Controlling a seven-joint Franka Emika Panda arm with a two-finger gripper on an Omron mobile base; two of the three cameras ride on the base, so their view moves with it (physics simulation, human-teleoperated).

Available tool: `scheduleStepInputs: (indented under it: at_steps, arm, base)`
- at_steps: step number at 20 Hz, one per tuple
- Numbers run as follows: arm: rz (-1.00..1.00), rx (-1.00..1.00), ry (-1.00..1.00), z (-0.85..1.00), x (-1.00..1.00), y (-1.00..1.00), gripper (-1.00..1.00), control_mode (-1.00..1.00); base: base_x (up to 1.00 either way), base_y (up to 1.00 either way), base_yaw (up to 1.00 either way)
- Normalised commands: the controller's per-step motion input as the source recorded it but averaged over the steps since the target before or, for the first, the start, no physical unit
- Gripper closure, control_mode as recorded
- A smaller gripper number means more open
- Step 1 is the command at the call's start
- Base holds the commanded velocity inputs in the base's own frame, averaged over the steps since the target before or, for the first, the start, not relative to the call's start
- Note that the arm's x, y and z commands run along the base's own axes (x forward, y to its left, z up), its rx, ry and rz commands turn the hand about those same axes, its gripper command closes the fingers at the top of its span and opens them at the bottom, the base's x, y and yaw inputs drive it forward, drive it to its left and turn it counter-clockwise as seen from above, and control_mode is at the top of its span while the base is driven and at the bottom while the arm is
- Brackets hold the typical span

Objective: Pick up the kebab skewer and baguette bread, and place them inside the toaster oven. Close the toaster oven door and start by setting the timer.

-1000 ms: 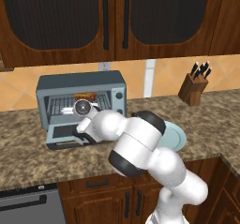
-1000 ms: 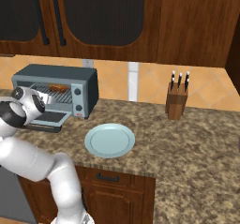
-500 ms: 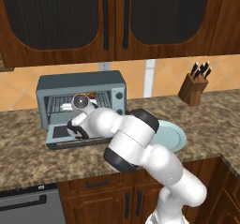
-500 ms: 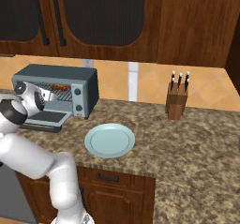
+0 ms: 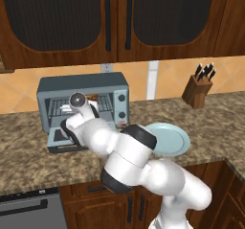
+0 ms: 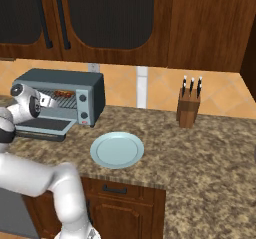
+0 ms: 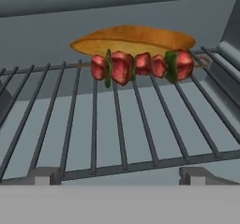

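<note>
One skewer (image 7: 140, 66) and one baguette (image 7: 133, 39) lie on the oven (image 5: 83, 85) rack (image 7: 117, 124), the arm reaching in over the dropped door (image 5: 64, 142), gripper (image 7: 117, 176) released.

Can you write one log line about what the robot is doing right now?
food: kebab skewer and baguette bread on toaster oven rack | toaster oven door: open | gripper: open, empty | plate: bare
</note>
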Motion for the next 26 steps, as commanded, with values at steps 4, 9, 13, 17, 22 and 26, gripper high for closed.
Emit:
scheduleStepInputs:
  at_steps: [4, 9, 13, 17, 22, 26]
  arm:
    - [0.00, -0.06, 0.00, 0.00, -0.99, 0.00, -1.00, -1.00]
    - [0.00, -0.05, 0.00, 0.00, -1.00, 0.01, -1.00, -1.00]
    - [0.00, -0.03, 0.00, -0.02, -1.00, 0.11, -1.00, -1.00]
    - [0.00, 0.00, 0.00, -0.26, -0.90, 0.16, -1.00, -1.00]
    - [0.00, 0.00, 0.00, -0.18, -0.56, 0.24, -1.00, -1.00]
    - [0.00, 0.00, 0.00, -0.15, -0.13, 0.34, -1.00, -1.00]
  base:
    - [0.00, 0.00, 0.00]
    - [0.00, 0.00, 0.00]
    - [0.00, 0.00, 0.00]
    - [0.00, 0.00, 0.00]
    - [0.00, 0.00, 0.00]
    - [0.00, 0.00, 0.00]
